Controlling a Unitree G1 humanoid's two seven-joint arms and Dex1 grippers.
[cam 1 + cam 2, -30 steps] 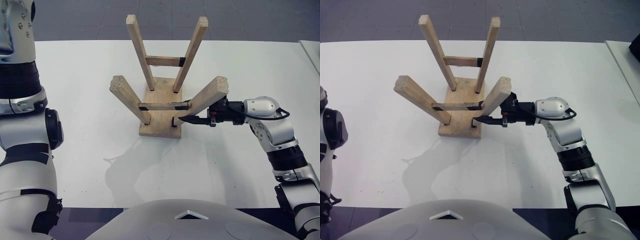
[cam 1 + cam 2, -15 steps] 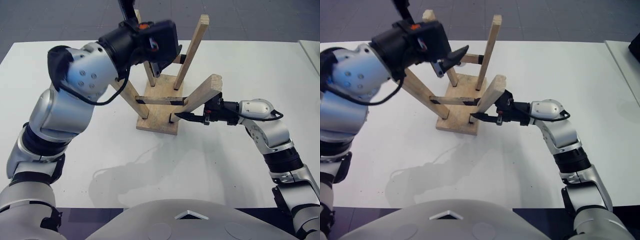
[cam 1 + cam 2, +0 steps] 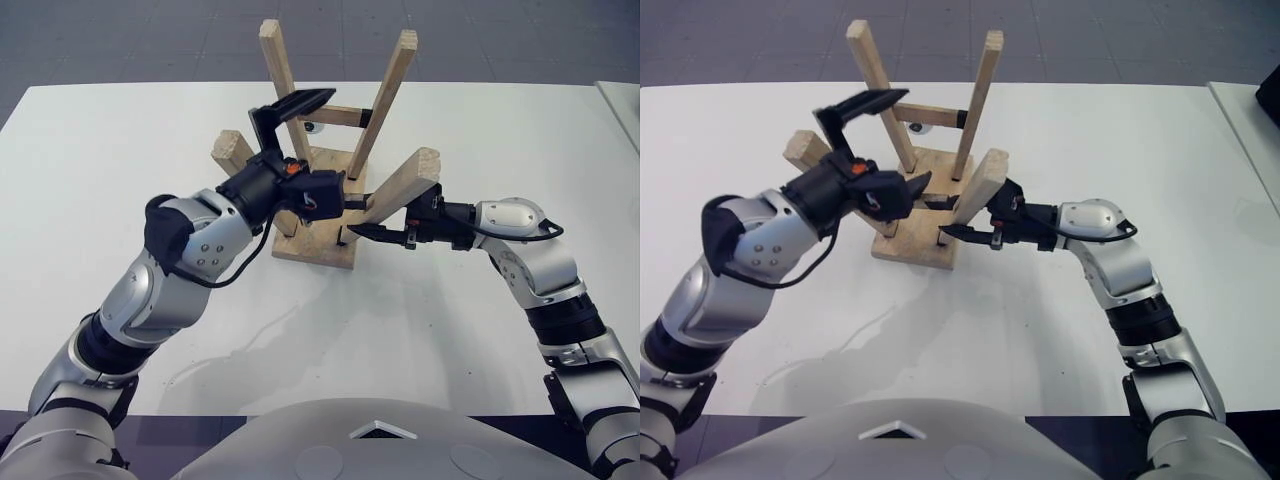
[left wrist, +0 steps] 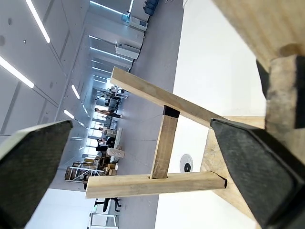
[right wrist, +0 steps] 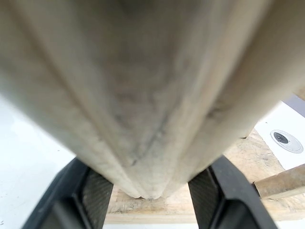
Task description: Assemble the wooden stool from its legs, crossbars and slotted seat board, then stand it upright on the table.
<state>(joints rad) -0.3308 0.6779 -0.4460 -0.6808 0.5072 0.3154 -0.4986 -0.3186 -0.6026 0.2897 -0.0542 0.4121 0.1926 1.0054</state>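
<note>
The upturned stool (image 3: 345, 130) rests on its seat board (image 3: 318, 248) mid-desk (image 3: 120, 140). The right gripper (image 3: 351, 231) has its fingers clamped low on the near right leg (image 3: 405, 187). The left gripper (image 3: 340, 143) has its fingers spread wide and empty among the legs, and its arm hides most of the near left leg (image 3: 232, 152).

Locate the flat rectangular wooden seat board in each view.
Left eye view: flat rectangular wooden seat board near centre, under the legs.
Right eye view: same spot.
Left wrist view: beside the dark finger, at.
Right wrist view: behind the gripped leg, at.
Shared landmark: small round disc in the tabletop.
</note>
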